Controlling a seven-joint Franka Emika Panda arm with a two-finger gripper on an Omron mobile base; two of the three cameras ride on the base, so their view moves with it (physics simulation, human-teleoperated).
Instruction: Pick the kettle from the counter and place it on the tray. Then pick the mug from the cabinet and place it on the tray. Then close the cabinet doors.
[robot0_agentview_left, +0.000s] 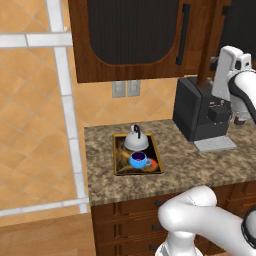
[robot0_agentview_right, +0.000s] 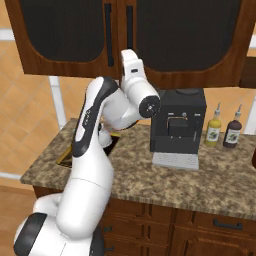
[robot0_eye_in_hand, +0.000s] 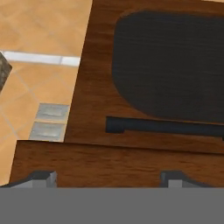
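On the counter (robot0_agentview_left: 200, 165), the tray (robot0_agentview_left: 120, 167) carries both the kettle (robot0_agentview_left: 136, 140) and the mug (robot0_agentview_left: 138, 160).
The mug stands just in front of the kettle. Up at the cabinet doors (robot0_eye_in_hand: 131, 144), the gripper (robot0_eye_in_hand: 107, 179) has its jaws wide apart and holds nothing, close to a door's black handle (robot0_eye_in_hand: 166, 127).

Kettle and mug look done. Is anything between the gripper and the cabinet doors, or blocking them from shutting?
Nothing visible does. In the hand view the open gripper faces a cabinet door directly, with bare wood ahead. The kettle and mug sit on the tray, well below the doors.
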